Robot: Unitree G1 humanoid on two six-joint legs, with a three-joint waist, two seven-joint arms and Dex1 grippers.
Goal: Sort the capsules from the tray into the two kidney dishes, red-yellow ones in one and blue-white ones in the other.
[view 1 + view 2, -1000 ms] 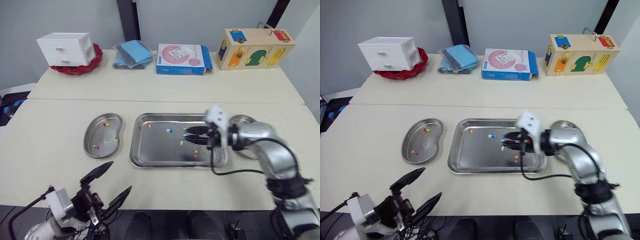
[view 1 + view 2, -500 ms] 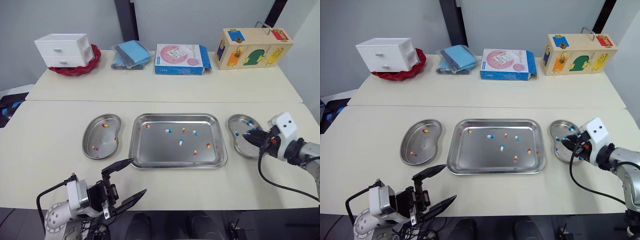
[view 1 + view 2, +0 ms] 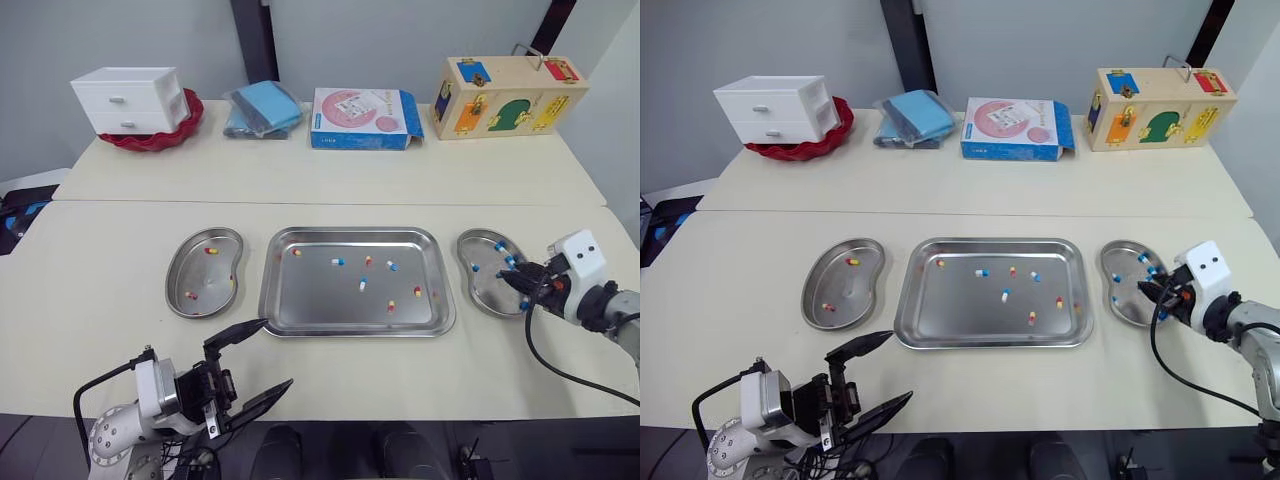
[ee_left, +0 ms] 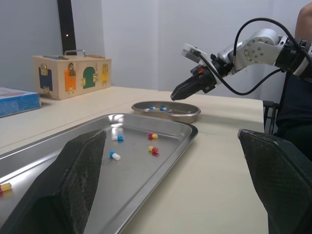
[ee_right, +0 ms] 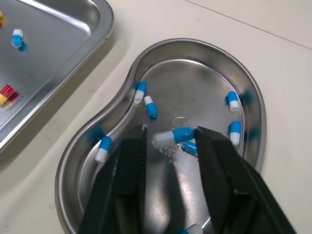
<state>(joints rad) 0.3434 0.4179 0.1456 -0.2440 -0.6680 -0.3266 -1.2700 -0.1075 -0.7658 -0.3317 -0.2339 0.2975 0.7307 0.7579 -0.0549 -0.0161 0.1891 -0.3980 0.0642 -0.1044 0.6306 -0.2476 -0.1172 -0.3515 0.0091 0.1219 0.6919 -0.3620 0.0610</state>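
From the head view, the tray (image 3: 268, 300) lies on the counter (image 3: 100, 250) between the left dish (image 3: 180, 290) and the right dish (image 3: 478, 297), with mixed capsules (image 3: 362, 284) scattered in it. The right pincer (image 3: 508, 279) hovers over the right dish. In the left wrist view, the left pincer (image 4: 170, 134) is spread wide beside the tray. In the right wrist view, the right pincer lets go of a blue-white capsule (image 5: 173, 135) above the right dish.
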